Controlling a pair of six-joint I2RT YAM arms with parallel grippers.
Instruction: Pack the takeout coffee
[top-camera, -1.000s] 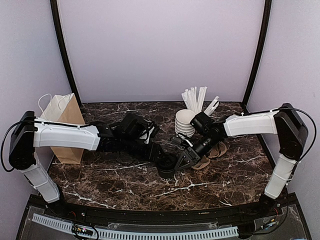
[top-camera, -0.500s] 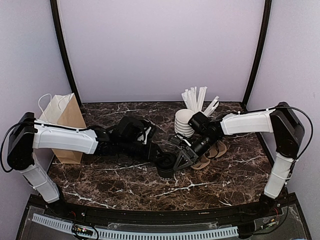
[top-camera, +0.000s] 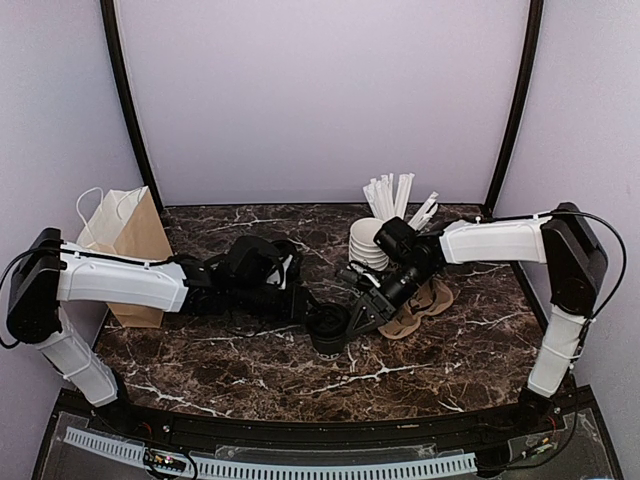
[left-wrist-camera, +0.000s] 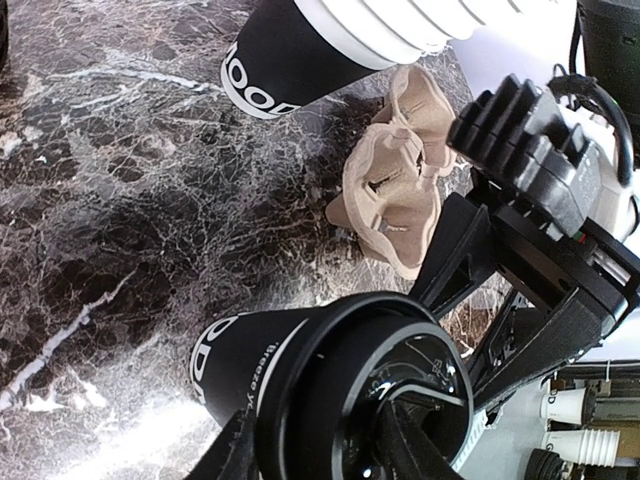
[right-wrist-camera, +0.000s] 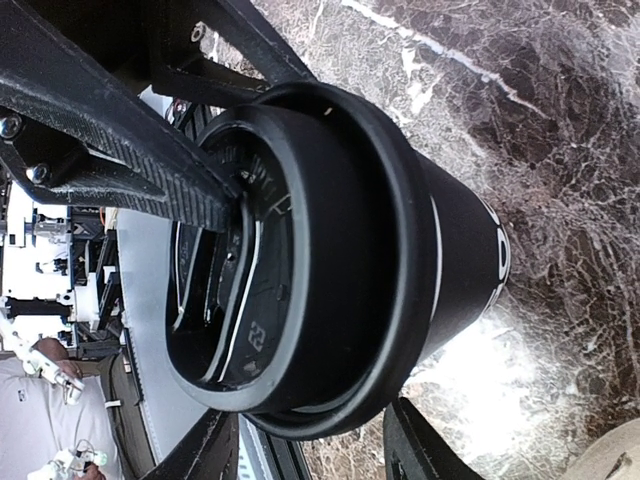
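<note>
Where the two arms meet at the centre of the top view, the takeout coffee (top-camera: 328, 326) stands between both grippers over the marble table (top-camera: 240, 375) (whether its base touches the surface cannot be told). The right gripper (top-camera: 352, 316) has its fingers astride one section of the lid rim; whether it is clamped on it cannot be told. The left gripper (top-camera: 308, 312) straddles the lid from the other side, with one ribbed pad (right-wrist-camera: 130, 150) against the rim; a firm grip cannot be confirmed.

To the right of centre, tan pulp cup carriers (top-camera: 418, 303) lie just beside the right gripper. Behind them, a stack of lidless cups (top-camera: 367, 243) and a cup of wrapped straws (top-camera: 393, 200) stand close to the right wrist. A paper bag (top-camera: 127, 250) stands upright at the table's left edge, well apart from the coffee and partly behind the left forearm. Bare marble runs from the cup to the near edge at the bottom of the frame, and across the upper middle to the back wall.
</note>
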